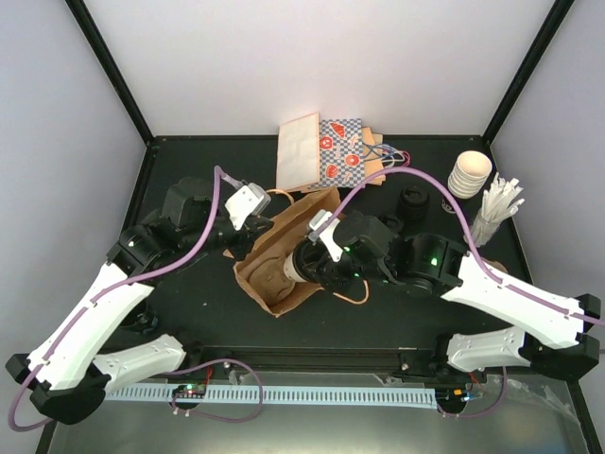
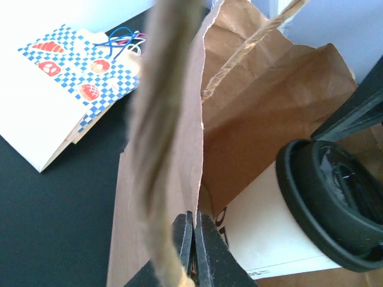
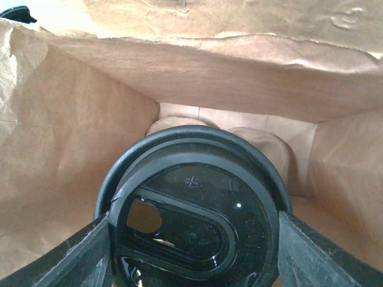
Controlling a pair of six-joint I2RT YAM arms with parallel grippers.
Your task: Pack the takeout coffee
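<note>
The takeout coffee (image 1: 291,268), a cream-white cup (image 2: 269,233) with a black lid (image 3: 191,209), lies on its side in the mouth of a brown paper bag (image 1: 274,284). My right gripper (image 1: 310,263) is shut on it, with one finger (image 3: 78,257) on each side of the lid rim and the cup pointing into the bag's inside (image 3: 90,119). My left gripper (image 1: 253,223) is shut on the bag's upper edge (image 2: 200,149) and holds it up. The bag's twisted handle (image 2: 161,119) hangs blurred in front of the left wrist camera.
A blue checkered bag (image 1: 345,151) and a plain cream bag (image 1: 298,151) lie at the back. To the right are loose black lids (image 1: 413,200), a stack of paper cups (image 1: 470,173) and a holder of white stirrers (image 1: 496,203).
</note>
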